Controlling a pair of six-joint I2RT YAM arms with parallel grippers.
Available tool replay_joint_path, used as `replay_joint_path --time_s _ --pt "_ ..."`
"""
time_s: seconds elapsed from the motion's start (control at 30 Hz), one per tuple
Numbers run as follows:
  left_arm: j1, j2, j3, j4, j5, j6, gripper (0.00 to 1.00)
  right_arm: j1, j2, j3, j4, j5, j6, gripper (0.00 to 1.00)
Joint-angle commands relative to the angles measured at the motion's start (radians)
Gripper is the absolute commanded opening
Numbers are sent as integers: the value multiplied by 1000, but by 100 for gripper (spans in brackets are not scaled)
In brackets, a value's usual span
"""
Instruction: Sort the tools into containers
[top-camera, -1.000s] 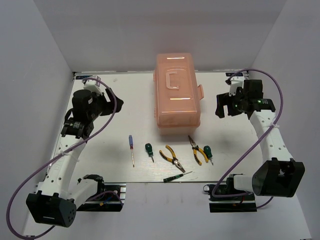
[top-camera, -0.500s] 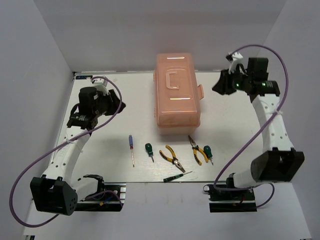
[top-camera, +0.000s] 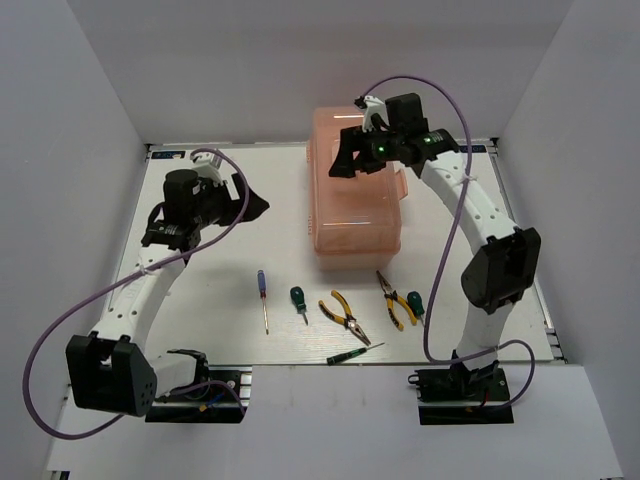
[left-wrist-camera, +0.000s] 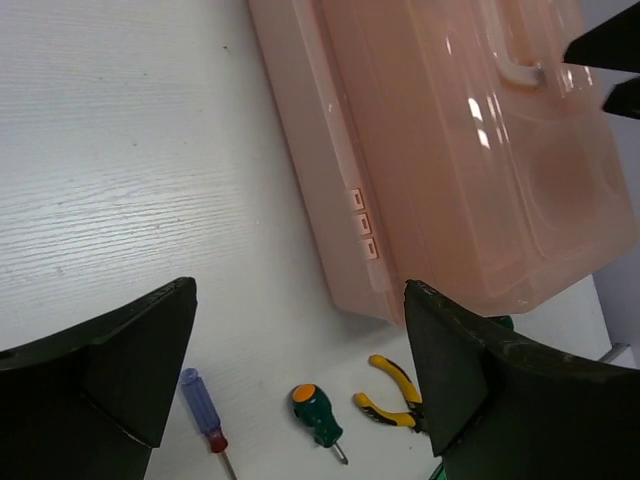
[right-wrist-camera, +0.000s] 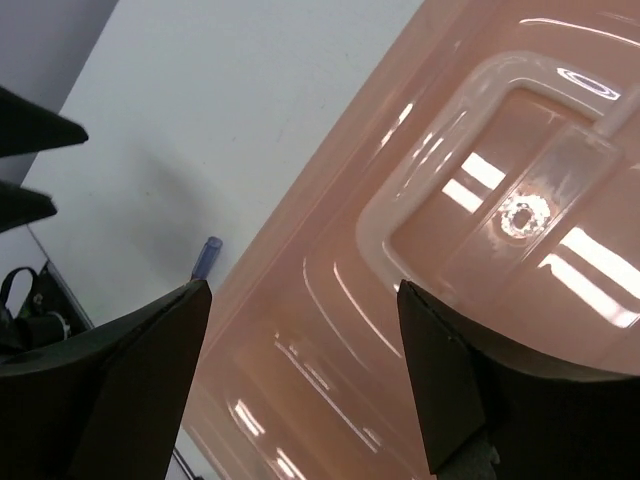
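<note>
You're at the opening step: both jaws wide and empty, the right pair over the shut toolbox (top-camera: 355, 215), whose latch (top-camera: 403, 186) likely needs releasing next.

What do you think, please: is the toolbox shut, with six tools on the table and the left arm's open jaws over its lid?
Not quite: the top view shows the right gripper, not the left gripper, holding open jaws over the lid. The toolbox is shut, with six tools on the table.
</note>
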Motion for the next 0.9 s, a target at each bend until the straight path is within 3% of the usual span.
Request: replay_joint_path --time_s 0.0,0.27,0.6,0.77,0.87 --pt "-3 7 -21 120 80 -50 95 20 44 108 46 159 87 80" --pt "-3 69 -35 208 167 -81 94 46 101 100 69 268 130 77" --pt "-12 116 6 341 235 -113 89 52 167 102 98 266 223 71" --pt "-12 107 17 398 235 -122 86 70 170 87 71 390 251 68" --pt "-12 107 28 466 253 -131 86 76 176 74 74 353 286 68"
